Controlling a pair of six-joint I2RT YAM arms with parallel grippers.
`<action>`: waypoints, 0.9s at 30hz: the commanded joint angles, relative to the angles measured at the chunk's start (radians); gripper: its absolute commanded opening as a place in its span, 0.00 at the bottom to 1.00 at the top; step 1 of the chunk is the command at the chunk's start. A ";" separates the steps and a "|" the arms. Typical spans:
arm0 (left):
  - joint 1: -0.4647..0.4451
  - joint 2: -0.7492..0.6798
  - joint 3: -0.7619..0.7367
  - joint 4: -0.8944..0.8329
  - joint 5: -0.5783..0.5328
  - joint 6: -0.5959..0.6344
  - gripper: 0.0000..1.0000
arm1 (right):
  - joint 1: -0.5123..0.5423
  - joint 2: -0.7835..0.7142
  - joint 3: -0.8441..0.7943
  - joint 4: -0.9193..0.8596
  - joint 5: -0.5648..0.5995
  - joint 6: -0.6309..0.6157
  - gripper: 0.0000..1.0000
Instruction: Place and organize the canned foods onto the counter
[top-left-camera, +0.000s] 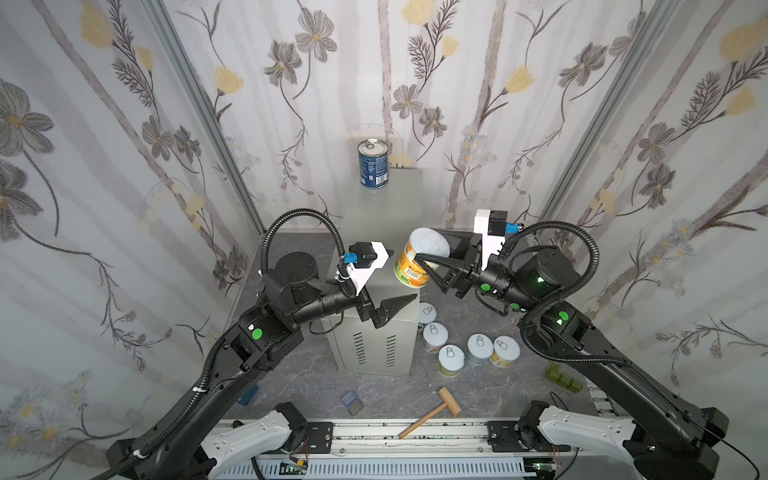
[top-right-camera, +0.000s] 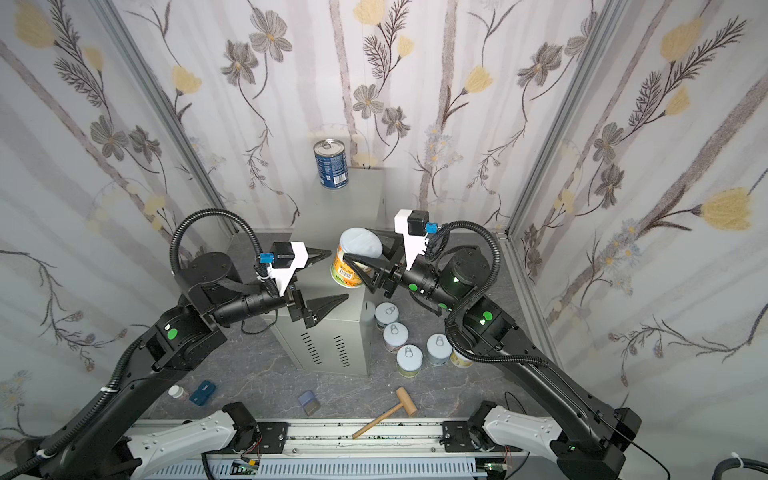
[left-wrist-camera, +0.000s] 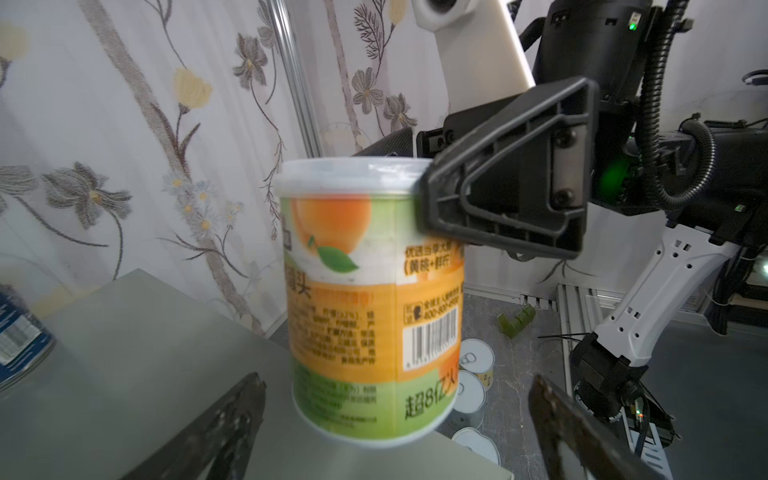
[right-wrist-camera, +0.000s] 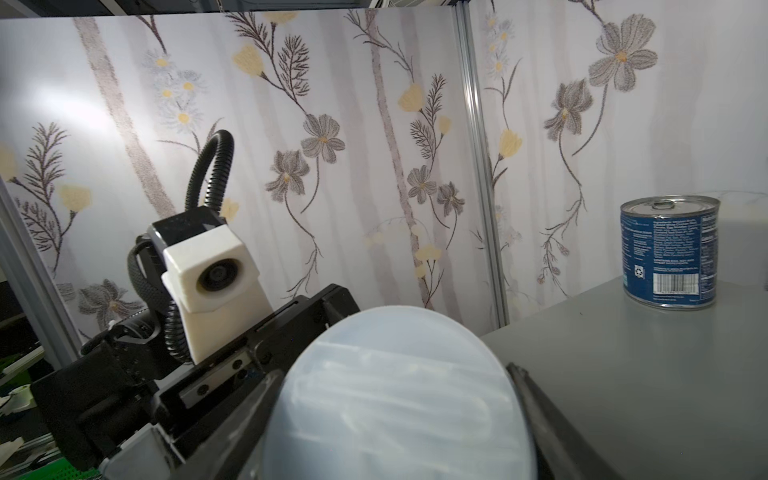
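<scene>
Both top views: seven cans, one counter

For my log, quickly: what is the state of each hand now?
Left hand: open, holding nothing.
Right hand: closed on the orange can.

tall can: we're seeing it standing on the counter, back left corner.
held can: we're seeing it tilting over the counter's near right edge, between the right gripper fingers.
floor cans: we're counting five clustering on the floor, right of the counter.
mallet, block: we're seeing both lying on the floor before the counter, with the block on the left.
</scene>
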 joint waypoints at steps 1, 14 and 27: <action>0.042 -0.034 -0.007 -0.042 -0.038 0.018 1.00 | -0.056 0.052 0.062 0.068 -0.014 0.000 0.38; 0.100 -0.102 -0.009 -0.183 -0.069 0.094 1.00 | -0.207 0.643 0.780 -0.280 0.058 -0.240 0.40; 0.180 -0.123 -0.077 -0.115 0.008 0.062 1.00 | -0.247 0.964 1.133 -0.306 0.188 -0.292 0.49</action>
